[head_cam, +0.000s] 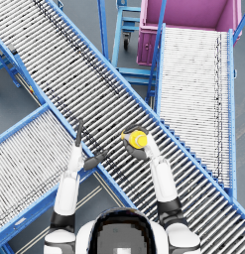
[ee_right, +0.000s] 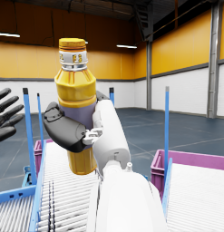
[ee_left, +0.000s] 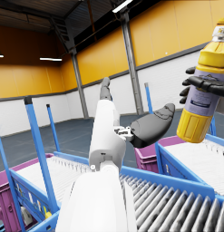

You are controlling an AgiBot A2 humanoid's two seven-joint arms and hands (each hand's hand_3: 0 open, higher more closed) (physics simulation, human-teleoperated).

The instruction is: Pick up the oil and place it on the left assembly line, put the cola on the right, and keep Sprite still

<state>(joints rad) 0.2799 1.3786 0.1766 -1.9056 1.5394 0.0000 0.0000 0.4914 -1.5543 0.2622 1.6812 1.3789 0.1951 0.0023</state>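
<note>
**Desk:** What did you have in the right hand?

**Me:** My right hand (ee_right: 68, 129) was wrapped round the oil bottle (ee_right: 76, 86). Its fingers were closed about the lower body, and the bottle stood upright with its yellow cap on top. From the head view I saw the bottle held in the air above the central conveyor (head_cam: 94, 84), clear of the rollers.

**Desk:** And the left?

**Me:** My left hand (ee_left: 147, 127) held nothing. Its fingers were apart, with some stretched out along the forearm and the thumb out to the side. It hung over the near blue rail of the central conveyor, close to the bottle but not touching it.

**Desk:** What lay around them?

**Me:** The left line (head_cam: 25, 158) ran off below my left arm, and its blue frame met the central conveyor's. The right line (head_cam: 193, 89) lay beyond the bottle on my right, well apart from it. A purple bin (head_cam: 193, 15) stood at that line's far end.
</note>
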